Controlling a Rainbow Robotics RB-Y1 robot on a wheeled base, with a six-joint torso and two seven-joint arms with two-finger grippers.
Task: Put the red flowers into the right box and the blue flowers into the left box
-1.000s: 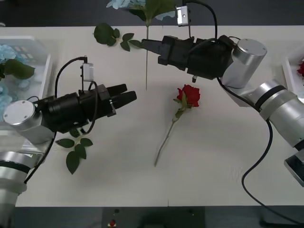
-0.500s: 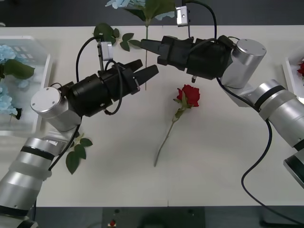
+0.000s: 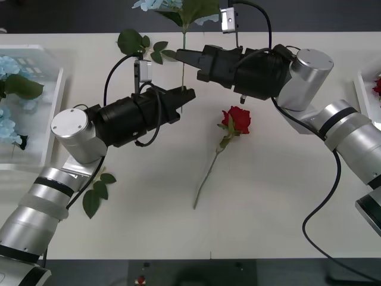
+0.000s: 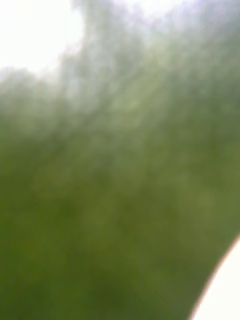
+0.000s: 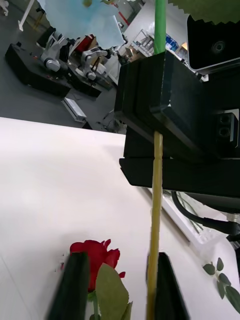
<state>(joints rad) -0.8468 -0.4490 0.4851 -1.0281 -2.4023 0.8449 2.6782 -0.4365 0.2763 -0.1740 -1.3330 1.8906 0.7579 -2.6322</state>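
Mid-handover: your right gripper clamps the blue flower's stem, left gripper open around it at 6 o'clock; red rose remains unsorted.

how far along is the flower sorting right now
Partly done. The left box already holds blue flowers, and a bit of red shows at the right box. In hand: the right claw grips a blue flower's stem, and the left claw has its fingers on either side of that stem lower down. Left: that flower, plus the red rose lying on the table.
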